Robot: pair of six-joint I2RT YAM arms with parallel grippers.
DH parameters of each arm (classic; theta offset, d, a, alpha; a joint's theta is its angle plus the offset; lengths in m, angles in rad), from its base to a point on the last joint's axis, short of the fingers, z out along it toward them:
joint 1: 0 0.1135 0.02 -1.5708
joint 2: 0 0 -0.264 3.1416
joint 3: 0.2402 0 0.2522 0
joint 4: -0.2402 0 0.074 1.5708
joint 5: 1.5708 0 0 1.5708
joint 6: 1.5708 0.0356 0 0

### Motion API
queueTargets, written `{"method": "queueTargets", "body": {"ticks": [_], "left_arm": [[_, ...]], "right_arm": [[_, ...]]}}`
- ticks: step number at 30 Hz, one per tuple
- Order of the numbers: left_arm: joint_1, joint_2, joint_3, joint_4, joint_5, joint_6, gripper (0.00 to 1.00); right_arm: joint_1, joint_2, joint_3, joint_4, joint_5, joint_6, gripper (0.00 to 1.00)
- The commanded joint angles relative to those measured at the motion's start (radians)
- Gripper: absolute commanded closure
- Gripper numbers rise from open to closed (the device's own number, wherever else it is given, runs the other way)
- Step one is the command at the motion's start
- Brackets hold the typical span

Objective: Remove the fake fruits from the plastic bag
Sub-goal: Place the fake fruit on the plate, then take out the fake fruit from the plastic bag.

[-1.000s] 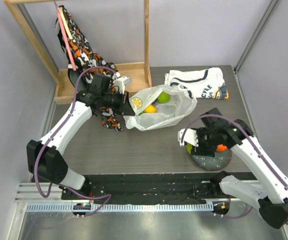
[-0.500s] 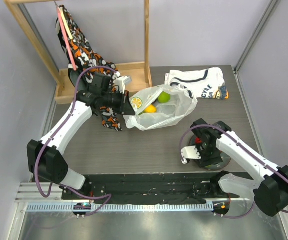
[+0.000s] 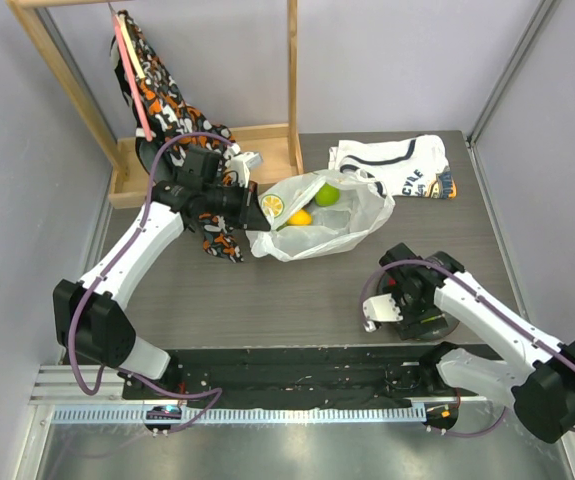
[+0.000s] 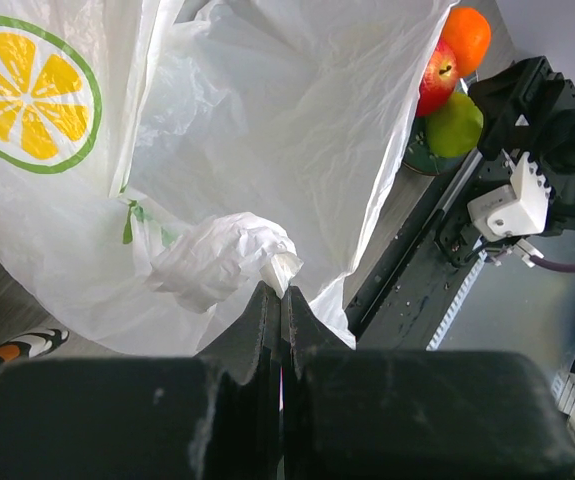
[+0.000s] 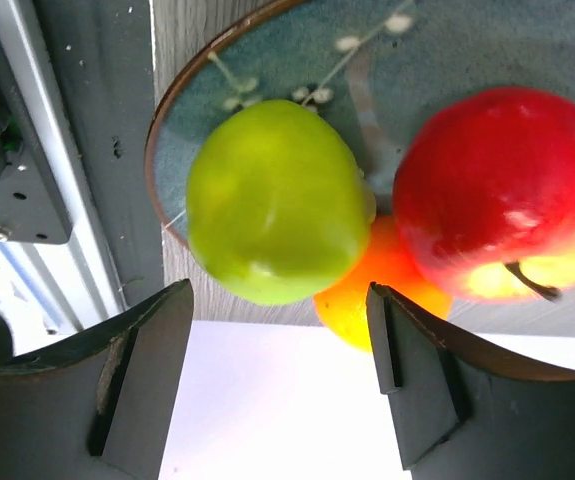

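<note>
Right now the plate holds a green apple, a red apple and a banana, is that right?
Not quite: the third fruit is an orange, not a banana. The right wrist view shows it tucked between the green apple and the red apple on the plate.

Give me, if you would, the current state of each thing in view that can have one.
plastic bag, lying open-mouthed, edge pinched.
left end effector, shut on the plastic bag.
right end effector, open above the plate.
plate, holding three fruits.
plated green apple, resting ungripped.
red apple, on the plate.
orange, on the plate.
bagged green fruit, inside the plastic bag.
shirt, folded.
</note>
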Motion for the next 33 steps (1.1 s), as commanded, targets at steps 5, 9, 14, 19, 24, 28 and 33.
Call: {"method": "queueTargets", "body": {"ticks": [5, 9, 14, 19, 24, 28, 33], "left_arm": [[-0.005, -0.030, 0.007, 0.020, 0.036, 0.003, 1.00], [-0.005, -0.040, -0.017, 0.034, 0.059, -0.001, 1.00], [-0.005, -0.043, -0.013, 0.051, 0.079, -0.009, 1.00], [-0.005, -0.056, 0.001, 0.046, 0.101, -0.012, 1.00], [-0.005, -0.073, -0.007, 0.042, 0.092, 0.021, 1.00], [-0.005, -0.084, -0.008, 0.003, 0.087, 0.046, 1.00], [-0.001, -0.211, -0.079, -0.136, 0.058, 0.139, 1.00]], "right_arm": [[0.005, -0.082, 0.341, -0.179, -0.018, -0.005, 0.25], [0.005, -0.155, 0.510, 0.090, -0.152, -0.003, 0.27], [0.006, -0.160, 0.464, 0.473, -0.358, 0.125, 0.39], [0.029, 0.130, 0.551, 0.605, -0.386, 0.404, 0.63], [0.062, 0.359, 0.549, 0.770, -0.286, 0.648, 0.85], [0.138, 0.488, 0.527, 0.763, -0.176, 0.705, 0.95], [0.252, 0.355, 0.351, 0.763, -0.182, 0.806, 0.95]]}}
